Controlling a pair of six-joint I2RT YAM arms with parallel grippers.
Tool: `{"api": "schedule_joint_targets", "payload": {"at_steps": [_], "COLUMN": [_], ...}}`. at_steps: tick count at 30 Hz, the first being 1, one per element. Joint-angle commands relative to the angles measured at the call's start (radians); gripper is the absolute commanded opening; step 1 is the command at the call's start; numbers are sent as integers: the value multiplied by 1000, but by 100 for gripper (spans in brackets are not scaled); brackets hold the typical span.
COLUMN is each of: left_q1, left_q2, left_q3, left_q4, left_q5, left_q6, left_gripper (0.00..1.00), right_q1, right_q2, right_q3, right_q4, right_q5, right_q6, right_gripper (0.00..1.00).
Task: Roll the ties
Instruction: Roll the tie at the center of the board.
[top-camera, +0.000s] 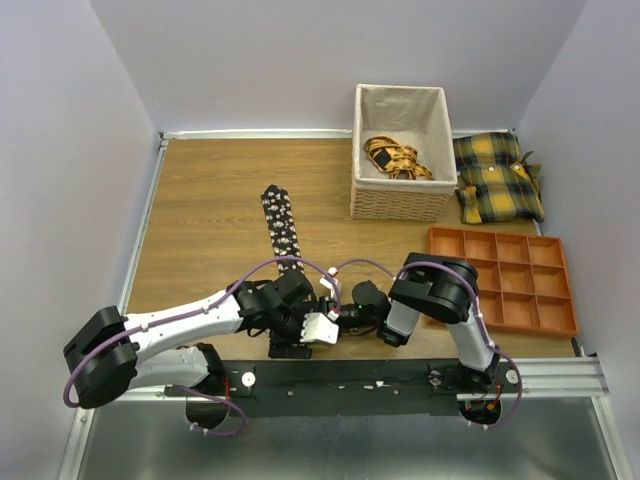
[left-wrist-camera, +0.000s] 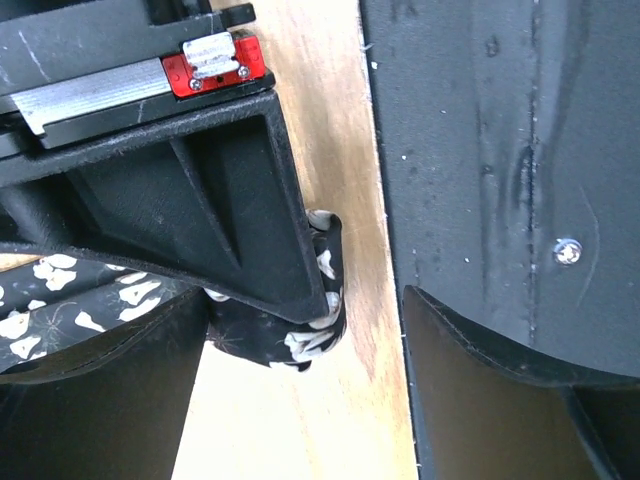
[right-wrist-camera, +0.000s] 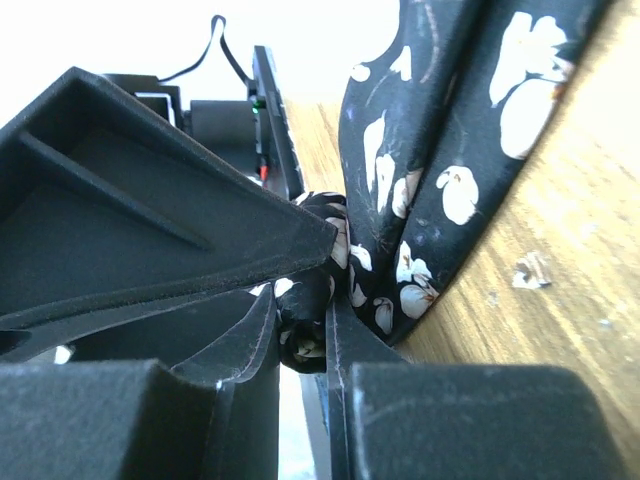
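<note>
At the far side of the table (top-camera: 210, 200) a woven basket (top-camera: 400, 205) with a pale cloth lining holds a tangle of yellow-and-black straps (top-camera: 395, 157). 1 yellow-and-black plaid cushion lies just to its right. Nearer, on the right, sits an orange tray (top-camera: 500, 232) divided into 12 compartments, 4 across and 3 deep. The right gripper (right-wrist-camera: 302, 310) stands narrow, its 2 fingers pinched on the tie (top-camera: 282, 228) at its small rolled near end, the flowered black cloth bunched in the slot between them. The left gripper (left-wrist-camera: 305, 300) is spread wide. The little coil and the right gripper's tip sit between its 2 fingers, and the loose strip runs past its left finger (left-wrist-camera: 100, 400); whether cloth and finger touch I cannot tell. The tie lies flat on the wood left of the basket. Its long axis runs from the far end, which leans a little to the left, down to the near edge, where both grippers meet at the coil.
</note>
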Motion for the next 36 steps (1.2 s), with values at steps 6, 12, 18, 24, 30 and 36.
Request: {"api": "schedule_joint_targets", "payload": {"at_steps": [6, 12, 18, 24, 30, 36], "left_q1": [-20, -28, -33, -44, -42, -33], "left_q2": [90, 82, 84, 97, 108, 116], "left_q3": [-5, -16, 7, 14, 18, 21], "left_q4": [86, 86, 117, 111, 109, 105], "left_q5": [-159, -165, -130, -104, -109, -98], "left_q6": [-99, -83, -69, -53, -53, -49], "left_gripper": [80, 62, 44, 30, 21, 17], "right_q1": [-24, -30, -30, -30, -30, -30], "right_q2": [55, 12, -8, -72, -224, -313], "right_q3": [-20, -31, 0, 25, 25, 80], "right_q4": [-71, -137, -229, -356, -563, -802], "right_q5": [49, 58, 66, 86, 120, 106], "right_q6": [29, 11, -17, -55, -169, -287], "right_gripper": [9, 9, 12, 38, 59, 62]}}
